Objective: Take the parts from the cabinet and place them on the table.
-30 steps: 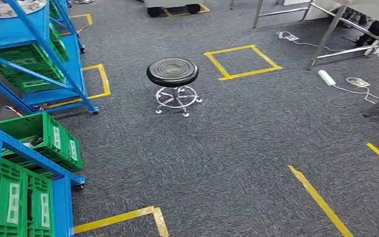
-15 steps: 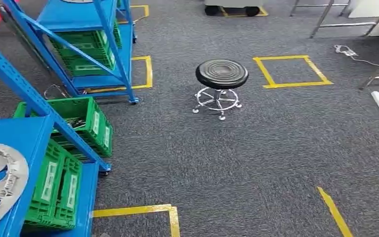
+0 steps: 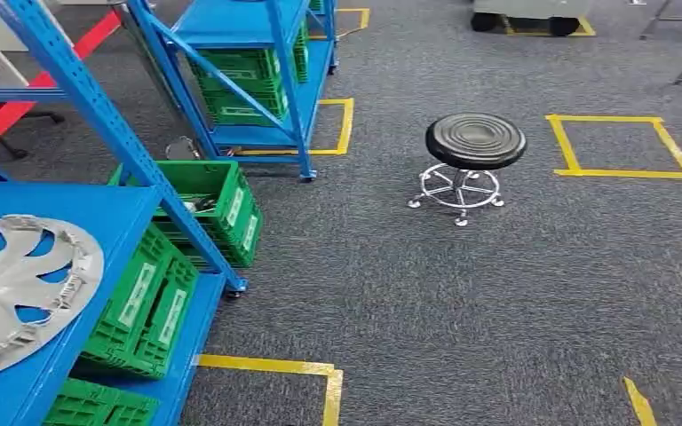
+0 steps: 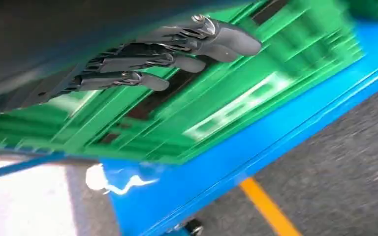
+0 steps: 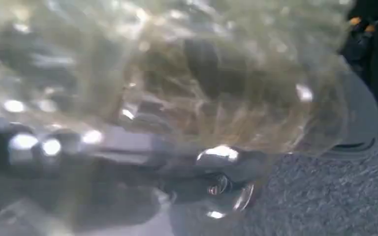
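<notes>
The left hand (image 4: pixel 167 54) hangs with its fingers (image 4: pixel 142 81) stretched out and slightly apart, holding nothing. Just beyond the fingertips is a green crate (image 4: pixel 216 108) sitting on a blue shelf (image 4: pixel 256 152) of the cabinet; the hand is close to the crate, though I cannot tell whether it touches. Further out from the hand lie grey carpet and a strip of yellow tape (image 4: pixel 268 209).

The right hand (image 5: pixel 187 167) is badly blurred. It seems to be wrapped around something clear and crinkled, perhaps a plastic bag (image 5: pixel 192 73), but I cannot tell for sure how its fingers are set or whether it really grips it. Grey carpet lies past that hand.

In the head view, a silver hubcap (image 3: pixel 18 293) lies flat on the top of the near blue cabinet (image 3: pixel 98 213), with green crates (image 3: pixel 146 306) on the shelves under it. A second blue cabinet (image 3: pixel 257 53) stands farther off, also with crates. A black stool (image 3: pixel 475 142) stands on the carpet well apart from both cabinets, near a yellow tape square (image 3: pixel 626 146).
</notes>
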Available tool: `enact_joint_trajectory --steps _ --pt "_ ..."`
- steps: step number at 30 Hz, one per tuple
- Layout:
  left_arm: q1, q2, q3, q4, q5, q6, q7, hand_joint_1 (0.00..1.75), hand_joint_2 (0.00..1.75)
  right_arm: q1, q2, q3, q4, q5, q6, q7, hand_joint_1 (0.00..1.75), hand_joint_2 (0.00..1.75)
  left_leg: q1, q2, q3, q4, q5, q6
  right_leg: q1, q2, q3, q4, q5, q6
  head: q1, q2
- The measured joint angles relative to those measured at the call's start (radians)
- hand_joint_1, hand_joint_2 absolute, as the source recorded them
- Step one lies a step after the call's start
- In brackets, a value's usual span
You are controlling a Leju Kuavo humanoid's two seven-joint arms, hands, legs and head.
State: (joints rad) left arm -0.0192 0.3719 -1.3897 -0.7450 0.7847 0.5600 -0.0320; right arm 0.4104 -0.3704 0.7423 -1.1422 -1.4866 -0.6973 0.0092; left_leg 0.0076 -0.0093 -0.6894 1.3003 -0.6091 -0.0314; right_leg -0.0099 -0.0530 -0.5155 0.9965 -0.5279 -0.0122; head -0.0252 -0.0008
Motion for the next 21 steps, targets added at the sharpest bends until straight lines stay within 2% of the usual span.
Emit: enact_joint_trajectory --steps 1,2,3,4,5,7,8,9,10,11,12,13,14,15,16,17,18,19,20,21 --pt "0.005 0.002 -0.002 0.0 0.0 0.0 0.0 0.0 0.0 0.003 0.0 -0.002 -0.004 0.004 0.0 0.0 0.0 0.0 0.0 0.002 0.024 -0.043 0.037 0.001 0.001 -0.014 0.002 0.0 -0.004 0.0 0.0 0.0" --pt "0.007 0.003 -0.004 0.0 0.0 0.0 0.0 0.0 0.0 0.006 0.0 -0.006 -0.008 0.01 0.0 0.0 0.0 0.0 -0.001 0.009 0.063 -0.115 0.079 0.004 0.001 -0.028 0.008 0.0 -0.009 0.002 0.0 0.0" --pt "0.006 0.005 -0.006 0.0 0.0 0.0 0.002 0.0 0.0 0.009 0.0 -0.007 -0.014 0.017 0.0 0.0 0.0 0.0 -0.003 0.042 0.12 -0.217 0.12 0.009 0.001 -0.043 0.017 0.0 -0.014 0.005 0.0 0.0" --pt "0.004 0.007 -0.007 0.0 0.0 0.0 0.002 0.0 0.0 0.011 0.0 -0.01 -0.019 0.03 0.0 0.0 0.0 0.0 -0.009 0.096 0.154 -0.276 0.124 0.014 0.005 -0.053 0.023 0.0 -0.019 0.008 -0.001 0.0" --pt "-0.004 0.007 -0.007 0.0 0.001 0.0 0.002 0.0 0.0 0.015 0.0 -0.015 -0.022 0.042 0.0 0.0 0.0 0.0 -0.015 0.094 0.16 -0.292 0.117 0.022 0.01 -0.064 0.025 0.005 -0.028 0.018 -0.002 0.0" --pt "-0.003 0.007 -0.009 0.0 0.003 0.0 0.002 0.0 0.0 0.015 0.0 -0.027 -0.029 0.069 0.0 0.0 0.0 0.0 -0.018 0.072 0.152 -0.29 0.117 0.03 0.009 -0.088 0.033 0.0 -0.028 0.025 0.001 0.0" --pt "0.0 0.008 -0.013 0.0 0.006 0.0 0.002 0.0 0.0 0.015 0.0 -0.034 -0.034 0.079 0.0 0.0 0.0 0.0 -0.02 0.059 0.151 -0.292 0.118 0.034 0.008 -0.098 0.051 -0.003 -0.028 0.03 0.001 0.0" --pt "0.0 0.009 -0.017 0.0 0.007 0.0 0.002 0.0 0.0 0.016 0.0 -0.042 -0.04 0.086 0.0 0.0 0.0 0.0 -0.01 0.047 0.16 -0.303 0.127 0.045 0.006 -0.09 0.047 0.0 -0.037 0.038 -0.001 0.0" --pt "0.003 0.009 -0.02 0.0 0.008 0.001 0.002 0.0 0.0 0.018 0.0 -0.047 -0.043 0.09 0.0 0.001 0.0 0.0 -0.008 0.038 0.159 -0.305 0.129 0.048 0.003 -0.017 0.038 0.023 -0.055 0.043 0.006 0.0" --pt "0.001 0.007 -0.021 0.0 0.008 0.002 0.002 0.0 0.0 0.021 0.0 -0.048 -0.046 0.092 0.0 0.0 0.0 0.0 -0.007 0.028 0.156 -0.305 0.129 0.053 0.0 0.027 0.008 0.086 -0.092 0.044 0.008 0.0" --pt "-0.003 0.005 -0.022 0.0 0.008 0.001 0.002 0.0 0.0 0.026 0.0 -0.05 -0.047 0.092 0.0 0.0 0.0 0.0 -0.007 0.014 0.155 -0.305 0.129 0.055 -0.001 0.044 -0.032 0.167 -0.129 0.045 0.008 0.0" --pt "-0.004 0.003 -0.024 0.0 0.008 0.001 0.001 0.0 0.0 0.031 0.0 -0.052 -0.047 0.093 0.0 0.0 0.0 0.0 -0.007 0.0 0.154 -0.305 0.129 0.055 -0.001 0.051 -0.078 0.253 -0.16 0.046 0.008 0.0" --pt "-0.004 0.003 -0.024 0.0 0.008 0.001 0.001 0.0 0.0 0.033 0.0 -0.055 -0.047 0.096 0.0 0.0 0.0 0.0 -0.007 -0.014 0.155 -0.304 0.128 0.056 -0.001 0.052 -0.112 0.309 -0.17 0.048 0.009 0.0" --pt "-0.003 0.003 -0.025 0.0 0.008 0.001 0.001 0.0 0.0 0.036 0.0 -0.057 -0.047 0.101 0.0 0.002 0.0 0.0 -0.007 -0.027 0.156 -0.304 0.128 0.056 -0.001 0.051 -0.126 0.317 -0.154 0.048 0.008 0.0" --pt "-0.003 0.003 -0.026 0.0 0.008 0.001 0.0 0.0 0.0 0.039 0.0 -0.058 -0.048 0.11 0.0 0.002 0.0 0.0 -0.006 -0.044 0.159 -0.304 0.127 0.055 -0.003 0.052 -0.118 0.278 -0.114 0.048 0.009 0.0" --pt "-0.002 0.003 -0.026 0.0 0.008 0.001 0.0 0.0 0.0 0.043 0.0 -0.062 -0.051 0.121 0.0 0.002 0.0 0.0 -0.006 -0.06 0.163 -0.303 0.125 0.052 -0.005 0.057 -0.09 0.2 -0.058 0.048 0.008 0.0" --pt "-0.003 0.003 -0.026 0.0 0.008 0.0 -0.001 0.0 0.0 0.048 0.002 -0.068 -0.053 0.148 0.0 0.002 0.0 0.0 -0.004 -0.073 0.168 -0.303 0.122 0.048 -0.007 0.077 -0.051 0.105 -0.002 0.047 0.009 0.0" --pt "-0.003 0.002 -0.027 0.0 0.008 0.0 -0.003 0.0 0.0 0.056 0.009 -0.081 -0.055 0.2 0.0 0.002 0.0 0.0 -0.003 -0.085 0.166 -0.302 0.119 0.043 -0.013 0.129 -0.025 0.043 0.016 0.048 0.01 0.0" --pt "-0.007 0.003 -0.028 0.001 0.009 0.0 -0.003 0.0 0.0 0.066 0.019 -0.097 -0.058 0.255 0.0 0.002 0.0 0.0 -0.009 -0.098 0.162 -0.294 0.116 0.036 -0.015 0.153 -0.016 0.024 0.003 0.046 0.011 0.0" --pt "-0.008 0.003 -0.031 0.002 0.01 -0.002 -0.004 0.0 0.0 0.078 0.027 -0.117 -0.065 0.306 0.0 -0.003 0.0 0.0 -0.005 -0.114 0.155 -0.293 0.12 0.03 -0.013 0.141 -0.005 0.022 -0.002 0.04 0.008 0.0"
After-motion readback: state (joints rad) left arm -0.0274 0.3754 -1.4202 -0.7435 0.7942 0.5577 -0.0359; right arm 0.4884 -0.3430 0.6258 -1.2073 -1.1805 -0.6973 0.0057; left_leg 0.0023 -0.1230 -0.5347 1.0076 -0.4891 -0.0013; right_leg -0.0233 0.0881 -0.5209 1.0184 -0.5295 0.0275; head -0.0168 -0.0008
